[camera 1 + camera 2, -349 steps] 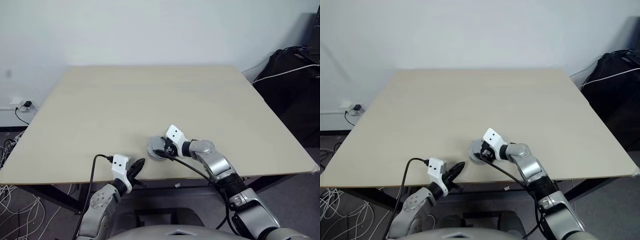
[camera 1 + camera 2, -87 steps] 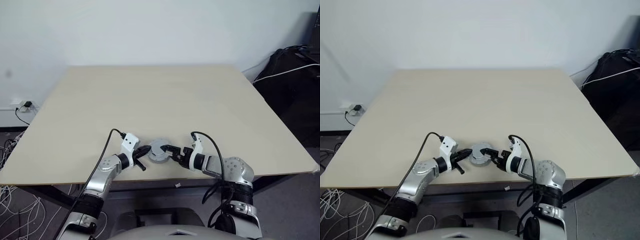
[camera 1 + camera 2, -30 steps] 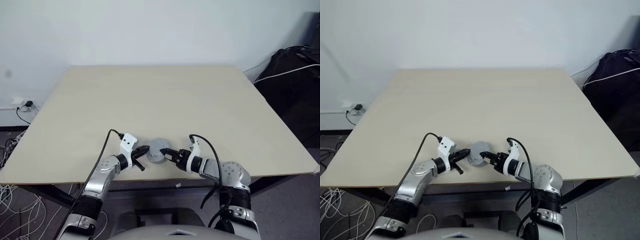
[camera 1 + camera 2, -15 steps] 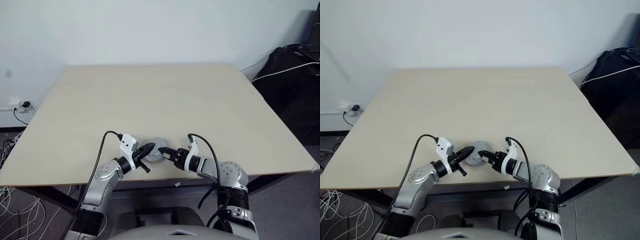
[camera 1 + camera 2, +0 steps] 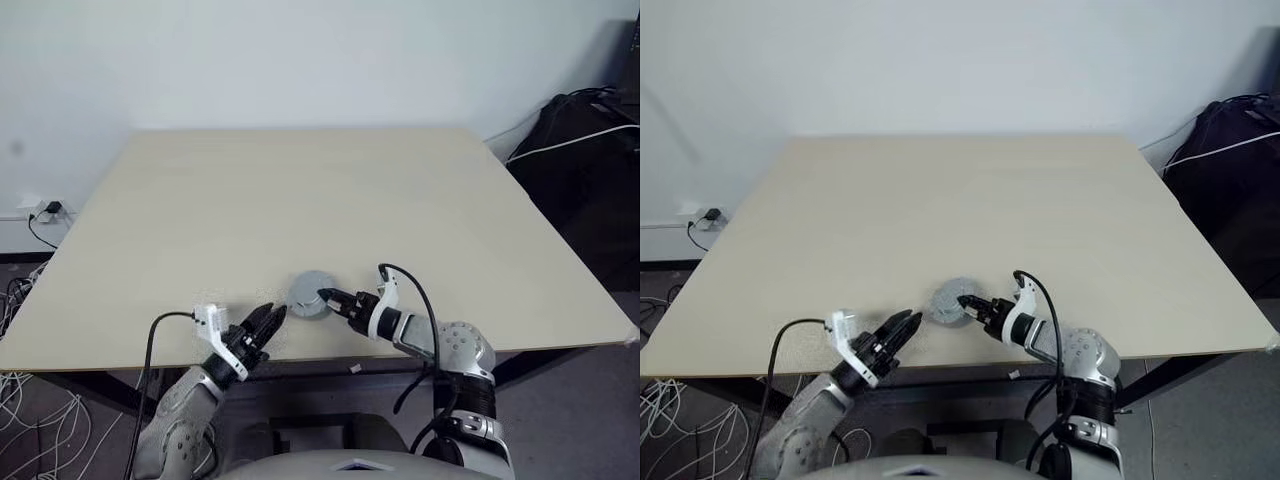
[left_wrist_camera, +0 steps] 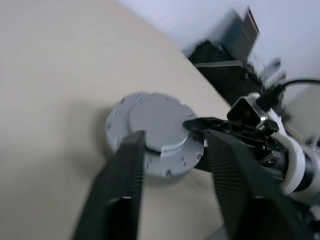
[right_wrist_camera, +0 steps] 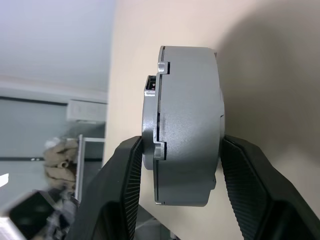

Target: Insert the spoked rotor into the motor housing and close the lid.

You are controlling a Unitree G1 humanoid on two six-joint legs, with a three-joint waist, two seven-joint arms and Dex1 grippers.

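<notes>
The motor housing (image 5: 311, 296) is a grey round casing near the table's front edge, with the grey lid (image 6: 157, 121) lying on top of it. The spoked rotor is hidden. My right gripper (image 5: 328, 297) reaches in from the right and is shut on the casing's right edge. One of its fingers (image 7: 131, 165) presses one flat face and the other presses the opposite face. My left gripper (image 5: 268, 319) hangs at the front edge, left of the casing and apart from it. It is open, and its fingers (image 6: 131, 165) have nothing between them.
The beige table (image 5: 300, 190) stretches wide and bare behind the casing. Its front edge (image 5: 120, 362) runs just below both grippers. A black bag with a white cable (image 5: 580, 140) stands off the table's far right. Loose cables (image 5: 20, 300) lie on the floor at the left.
My left gripper has drawn back from the casing toward the table's front edge, rolled and opened. The right gripper has kept its hold, and the casing stays in place.
</notes>
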